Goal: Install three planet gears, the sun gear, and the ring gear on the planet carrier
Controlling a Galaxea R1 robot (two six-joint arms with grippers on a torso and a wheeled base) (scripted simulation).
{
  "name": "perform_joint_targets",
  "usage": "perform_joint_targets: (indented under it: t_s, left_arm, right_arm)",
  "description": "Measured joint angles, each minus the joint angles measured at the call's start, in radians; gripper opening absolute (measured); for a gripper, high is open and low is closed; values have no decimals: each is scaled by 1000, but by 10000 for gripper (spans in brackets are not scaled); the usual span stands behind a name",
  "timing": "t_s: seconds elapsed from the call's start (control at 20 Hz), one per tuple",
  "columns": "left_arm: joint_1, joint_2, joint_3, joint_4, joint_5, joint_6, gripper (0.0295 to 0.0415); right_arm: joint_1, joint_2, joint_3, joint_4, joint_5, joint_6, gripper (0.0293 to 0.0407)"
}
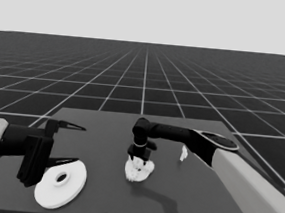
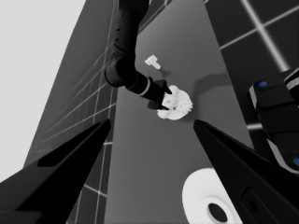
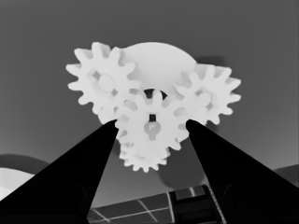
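The planet carrier, the smaller round part (image 1: pixel 139 173) (image 3: pixel 159 55), lies mid-table with gears on it. In the right wrist view, planet gears (image 3: pixel 100 81) sit at either side and a third shows below the centre. The sun gear (image 3: pixel 152 127) stands in the middle, meshed with them, and my right gripper (image 1: pixel 138 159) (image 3: pixel 152 123) points straight down with its fingertips against the gear's two sides. The ring gear, the larger round part (image 1: pixel 49 191) (image 2: pixel 196 196), lies flat at the table's left front. My left gripper (image 1: pixel 79 143) (image 2: pixel 152 122) waits open above it, holding nothing.
A thin white piece (image 1: pixel 183 152) (image 2: pixel 153 61) lies on the table just right of the gear stack, under the right forearm. The right arm's pale grey part (image 1: pixel 255 191) fills the lower right corner. Dark machinery with blue lights (image 2: pixel 275 116) shows beside the left wrist.
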Motion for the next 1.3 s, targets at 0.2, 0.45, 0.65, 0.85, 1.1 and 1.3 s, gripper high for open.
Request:
perform_joint_targets:
  t_s: [0.2,0.45,0.65,0.85,1.1,1.3]
  left_arm:
    - [0,0,0,0,0,0,385]
    - [0,0,0,0,0,0,385]
    - [0,0,0,0,0,0,385]
    - [0,0,0,0,0,0,385]
    - [0,0,0,0,0,0,385]
    - [0,0,0,0,0,0,385]
  right_arm:
    - [0,0,0,0,0,42,309]
    - [0,0,0,0,0,94,309]
    - [0,0,0,0,0,136,309]
    - [0,0,0,0,0,178,309]
    - [0,0,0,0,0,230,309]
    - [0,0,0,0,0,272,309]
